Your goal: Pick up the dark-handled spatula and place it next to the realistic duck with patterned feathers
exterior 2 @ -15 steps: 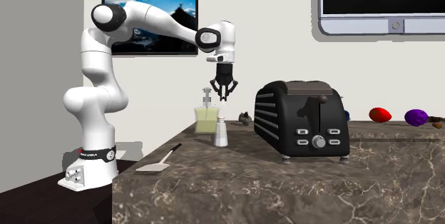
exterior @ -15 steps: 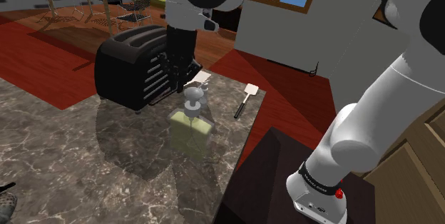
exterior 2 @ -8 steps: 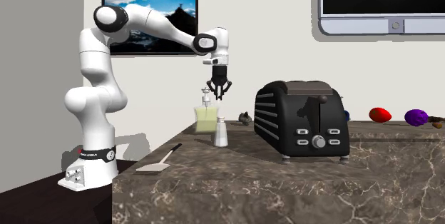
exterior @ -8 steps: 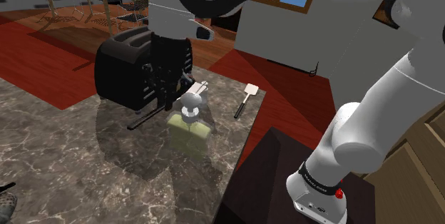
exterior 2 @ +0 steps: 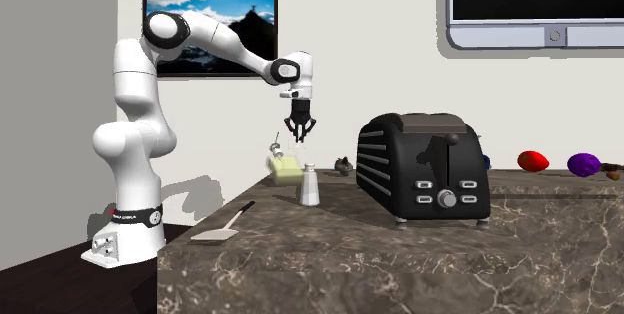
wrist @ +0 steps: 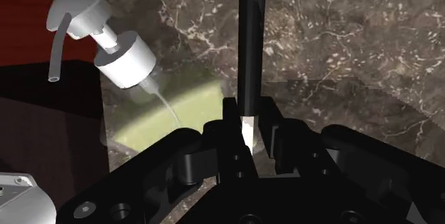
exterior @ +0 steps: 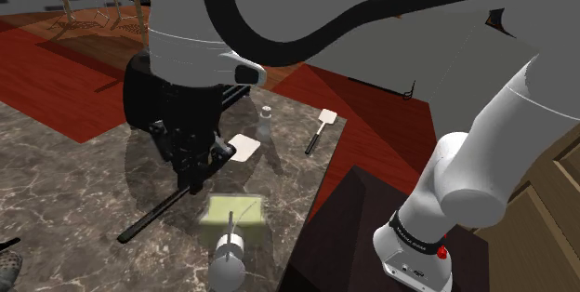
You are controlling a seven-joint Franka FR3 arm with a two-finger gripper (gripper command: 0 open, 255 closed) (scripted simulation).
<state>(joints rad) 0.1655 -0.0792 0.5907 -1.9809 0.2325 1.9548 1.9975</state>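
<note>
My gripper (exterior: 197,167) is shut on a spatula (exterior: 243,147) with a long dark handle and a white blade, holding it above the marble counter (exterior: 65,179). In the wrist view the fingers (wrist: 229,115) clasp the dark handle (wrist: 251,37) near the pale blade end. The grey patterned duck (exterior: 7,264) peeks in at the shoulder view's lower left corner, far from the gripper. A greenish soap dispenser (exterior: 232,216) lies tipped just below the gripper, and it leans in the second exterior view (exterior 2: 284,168) too, under the gripper (exterior 2: 298,138).
A second spatula (exterior: 319,130) lies near the counter's edge by the stand (exterior: 344,234). A small shaker (exterior: 265,123) stands beside the held blade. The black toaster (exterior 2: 425,167) sits behind the arm. Red and purple items (exterior 2: 533,160) lie far off.
The gripper has swung toward the shoulder view's left and front, carrying the spatula. The soap dispenser, upright before, has tipped over toward the counter's near edge.
</note>
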